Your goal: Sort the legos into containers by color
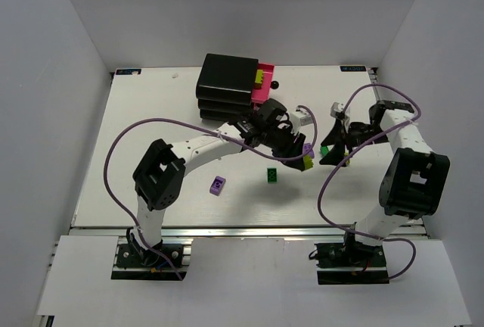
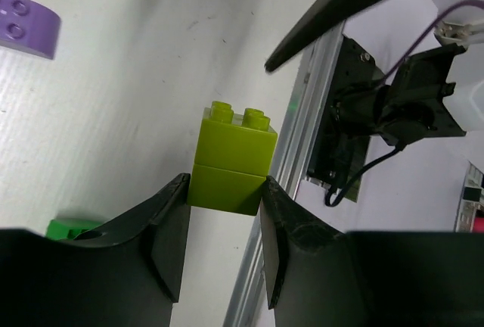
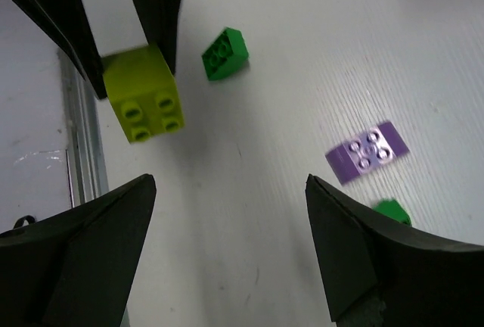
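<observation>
- Leftmost on the table (image 1: 151, 115), well apart from both arms: purple lego (image 1: 218, 185), lying flat.
- Back of centre: black cabinet (image 1: 225, 85) with top pink drawer (image 1: 264, 85) pulled out toward the right, lime bricks (image 1: 259, 76) already inside; nearer to the left arm than the right.
- Centre: dark green lego (image 1: 272, 175) loose on the table, just below the left hand.
- Left hand (image 2: 224, 213) clenched on a lime-yellow lego (image 2: 233, 166), studs pointing away from the palm; drawer lying back and left of it, so likely a swing that way next.
- Right hand (image 3: 227, 228) spread wide, grasping nothing; hovering beside the left hand, with a green brick (image 3: 224, 54) and a purple plate (image 3: 367, 151) on the table beneath.
</observation>
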Controlling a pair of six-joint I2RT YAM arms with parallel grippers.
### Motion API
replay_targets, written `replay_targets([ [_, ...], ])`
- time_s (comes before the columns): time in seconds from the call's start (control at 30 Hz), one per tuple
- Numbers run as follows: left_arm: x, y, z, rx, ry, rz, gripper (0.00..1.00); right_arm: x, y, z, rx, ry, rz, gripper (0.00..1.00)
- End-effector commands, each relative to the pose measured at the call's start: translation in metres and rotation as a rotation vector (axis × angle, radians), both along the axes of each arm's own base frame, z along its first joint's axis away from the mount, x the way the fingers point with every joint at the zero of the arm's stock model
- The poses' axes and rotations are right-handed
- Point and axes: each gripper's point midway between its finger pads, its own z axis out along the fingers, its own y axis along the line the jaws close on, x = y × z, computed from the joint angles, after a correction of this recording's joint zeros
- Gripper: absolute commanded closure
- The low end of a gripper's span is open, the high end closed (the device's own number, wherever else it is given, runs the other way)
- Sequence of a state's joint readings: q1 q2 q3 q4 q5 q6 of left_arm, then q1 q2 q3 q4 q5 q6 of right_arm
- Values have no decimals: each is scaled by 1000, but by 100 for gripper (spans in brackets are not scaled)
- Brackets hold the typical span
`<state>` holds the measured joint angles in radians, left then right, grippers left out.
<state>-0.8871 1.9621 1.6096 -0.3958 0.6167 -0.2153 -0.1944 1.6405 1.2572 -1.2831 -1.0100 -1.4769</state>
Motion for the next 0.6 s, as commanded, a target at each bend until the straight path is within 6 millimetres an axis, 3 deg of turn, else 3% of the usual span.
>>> replay_targets([
  [0.0,-16,0,18,-67,23,-65,100,-7,32,27,112,-99,79,15],
  [0.17,-14,6,18,-53,0,-82,100,-12,59,35,163,-67,140,18],
  [0.57,-6,13,15,-16,-74,-70,100,-41,84,26,150,-33,252,21],
])
